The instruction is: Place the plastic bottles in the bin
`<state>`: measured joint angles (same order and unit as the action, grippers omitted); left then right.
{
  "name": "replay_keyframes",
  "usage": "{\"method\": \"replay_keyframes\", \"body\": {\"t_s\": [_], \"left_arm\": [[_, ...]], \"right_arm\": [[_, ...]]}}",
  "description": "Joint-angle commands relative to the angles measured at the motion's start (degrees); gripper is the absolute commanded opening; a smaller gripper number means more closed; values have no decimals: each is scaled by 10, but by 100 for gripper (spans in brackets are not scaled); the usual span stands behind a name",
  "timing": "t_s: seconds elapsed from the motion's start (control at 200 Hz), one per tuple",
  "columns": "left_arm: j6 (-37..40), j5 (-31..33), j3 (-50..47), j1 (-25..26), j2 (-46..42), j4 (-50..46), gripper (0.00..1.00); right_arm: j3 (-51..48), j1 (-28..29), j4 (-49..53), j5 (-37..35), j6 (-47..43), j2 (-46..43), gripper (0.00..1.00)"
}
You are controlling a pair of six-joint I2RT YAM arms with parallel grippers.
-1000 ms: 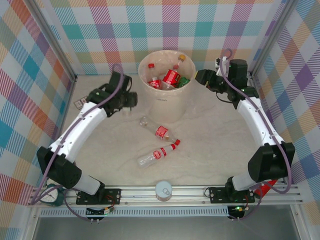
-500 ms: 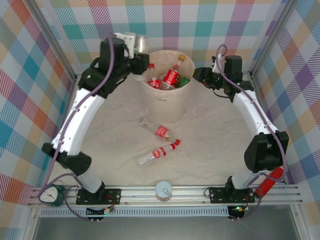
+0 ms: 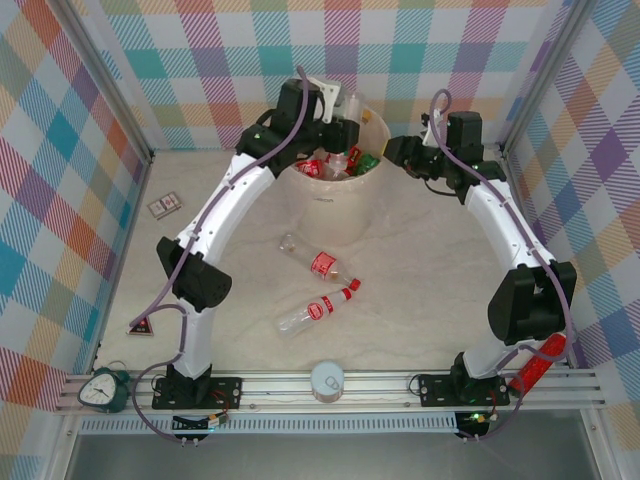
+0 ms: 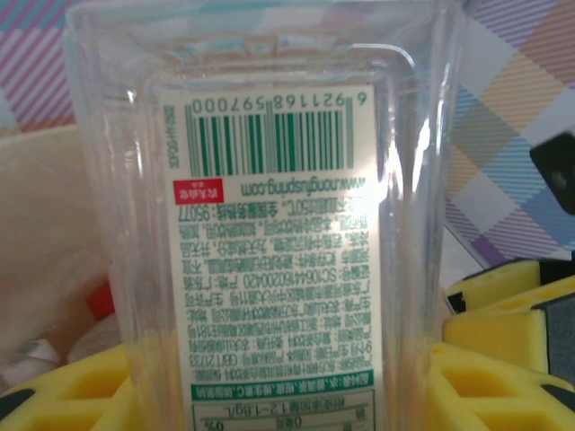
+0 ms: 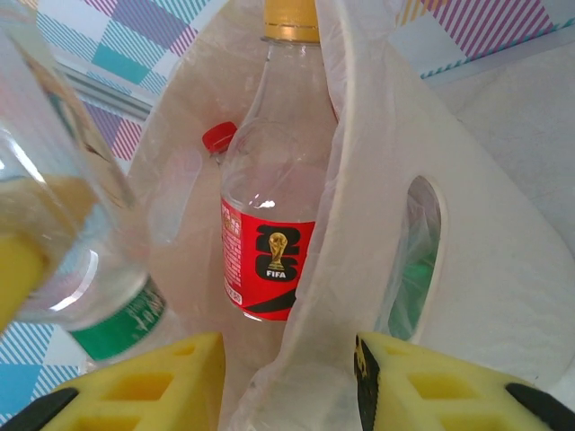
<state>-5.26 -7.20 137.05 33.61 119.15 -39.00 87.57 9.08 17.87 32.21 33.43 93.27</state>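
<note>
**Top view:** The left gripper [image 3: 338, 108] hangs over the bin [image 3: 330, 205], clenched on a clear bottle [image 3: 352, 104] that sits above the mouth, not yet let go. Red-labelled bottles [image 3: 345, 160] already lie inside. An upper bottle [image 3: 319, 263] and a lower bottle [image 3: 316, 309] are left on the table [image 3: 430, 280]. Most is done, I'd judge: one drop pending, two pickups left. The right gripper [image 3: 392, 153] is at the bin's right rim.

**Left wrist:** Yellow pads [image 4: 503, 323] squeeze the clear bottle, barcode label facing the lens.

**Right wrist:** The right gripper's pads stand apart at the bin's rim. A yellow-capped bottle [image 5: 268, 242] stands inside, and the clear bottle hovers at left.

Half a second earlier the left arm held the clear bottle left of the rim; now it is over the opening. The table bottles haven't moved.
</note>
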Motion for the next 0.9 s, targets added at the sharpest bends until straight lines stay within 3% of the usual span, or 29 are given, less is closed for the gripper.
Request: {"method": "replay_keyframes", "body": {"t_s": [0.0, 0.235, 0.36, 0.515, 0.625, 0.755, 0.895], "left_arm": [[8, -36, 18, 19, 9, -7, 48], [4, -68, 18, 26, 42, -40, 46], [8, -51, 16, 28, 44, -54, 48], [11, -42, 6, 28, 25, -41, 80], [24, -30, 4, 27, 9, -38, 89], [18, -24, -6, 21, -11, -18, 90], [-37, -45, -47, 7, -36, 51, 80]], "right_arm": [[19, 5, 2, 10, -15, 5, 43], [22, 6, 5, 9, -14, 8, 43], [25, 6, 8, 8, -17, 9, 43], [25, 5, 9, 8, -16, 10, 43], [26, 6, 13, 4, -20, 8, 44], [30, 5, 17, 0, -24, 1, 47], [36, 6, 18, 1, -24, 2, 47]]}}
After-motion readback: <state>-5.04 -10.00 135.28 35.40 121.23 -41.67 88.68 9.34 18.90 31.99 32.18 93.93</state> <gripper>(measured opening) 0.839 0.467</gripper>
